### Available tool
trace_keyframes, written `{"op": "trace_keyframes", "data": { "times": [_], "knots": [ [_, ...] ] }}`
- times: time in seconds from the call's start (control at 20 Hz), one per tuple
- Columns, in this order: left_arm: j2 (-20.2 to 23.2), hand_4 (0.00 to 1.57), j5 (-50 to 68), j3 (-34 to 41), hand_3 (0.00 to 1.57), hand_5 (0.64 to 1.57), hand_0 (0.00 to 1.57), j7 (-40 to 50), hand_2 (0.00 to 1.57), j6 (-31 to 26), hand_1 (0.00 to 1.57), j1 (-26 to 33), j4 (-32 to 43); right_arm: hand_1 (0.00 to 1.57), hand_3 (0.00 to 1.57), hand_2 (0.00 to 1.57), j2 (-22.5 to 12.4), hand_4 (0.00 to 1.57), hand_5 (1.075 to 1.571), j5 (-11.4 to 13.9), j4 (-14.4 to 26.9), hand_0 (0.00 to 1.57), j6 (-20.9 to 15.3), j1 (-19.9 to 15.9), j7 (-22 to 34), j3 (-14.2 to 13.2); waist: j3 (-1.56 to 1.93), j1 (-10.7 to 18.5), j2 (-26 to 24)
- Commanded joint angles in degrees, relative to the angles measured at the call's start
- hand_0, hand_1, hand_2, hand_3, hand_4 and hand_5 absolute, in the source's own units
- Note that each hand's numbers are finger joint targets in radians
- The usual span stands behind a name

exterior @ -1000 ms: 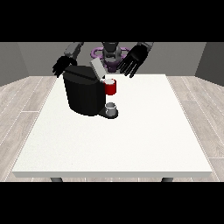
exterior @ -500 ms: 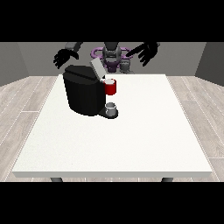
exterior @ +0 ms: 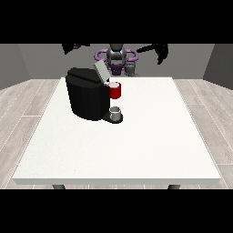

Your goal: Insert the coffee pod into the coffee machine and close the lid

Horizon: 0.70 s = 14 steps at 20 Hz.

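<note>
Rising higher, robot hands [exterior: 160, 49] leave coffee machine [exterior: 88, 93].

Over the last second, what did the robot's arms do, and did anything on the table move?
Both hands rose and spread apart, away from the coffee machine: the hand at the view's left and the hand at the view's right now hang high, holding nothing. The machine, its raised lid, the red part and the cup stayed put.

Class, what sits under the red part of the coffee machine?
Under the red part, a small grey cup stands on the coffee machine base. Its contents cannot be seen.
</note>
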Motion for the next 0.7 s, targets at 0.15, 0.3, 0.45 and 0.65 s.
{"op": "trace_keyframes", "data": {
  "times": [0.15, 0.3, 0.45, 0.65],
  "knots": [
    [-4.5, 0.00, 4.6, -0.3, 0.00, 1.571, 0.00, -0.9, 0.00, -2.7, 0.00, 5.0, -4.1, 0.00, 0.00, 0.00, -1.3, 0.00, 1.571, -0.7, -0.2, 0.00, 1.9, -5.6, 1.7, -0.1, 0.04, 6.2, 1.1],
    [-5.2, 0.00, 5.9, -0.9, 0.00, 1.571, 0.00, -0.5, 0.00, -2.5, 0.00, 9.2, -7.3, 0.00, 0.00, 0.00, -0.7, 0.00, 1.571, 0.1, -1.3, 0.00, 2.9, -4.3, 2.5, 1.9, 0.04, 6.2, 0.3],
    [-6.7, 0.14, 9.1, -0.1, 0.00, 1.571, 0.00, 2.7, 0.00, -4.1, 0.00, 8.9, -9.1, 0.00, 0.00, 0.00, -2.0, 0.24, 1.571, 1.5, 0.2, 0.00, 3.4, -6.7, 1.6, 1.8, 0.05, 8.6, 1.2],
    [-6.9, 0.00, 11.0, -5.4, 0.00, 1.571, 0.00, 0.0, 0.00, -3.4, 0.00, 14.9, -15.7, 0.00, 0.00, 0.00, -2.1, 0.00, 1.571, 1.3, 3.3, 0.00, 5.1, -7.5, -1.0, 1.0, 0.06, 8.9, 3.0]
  ]
}}
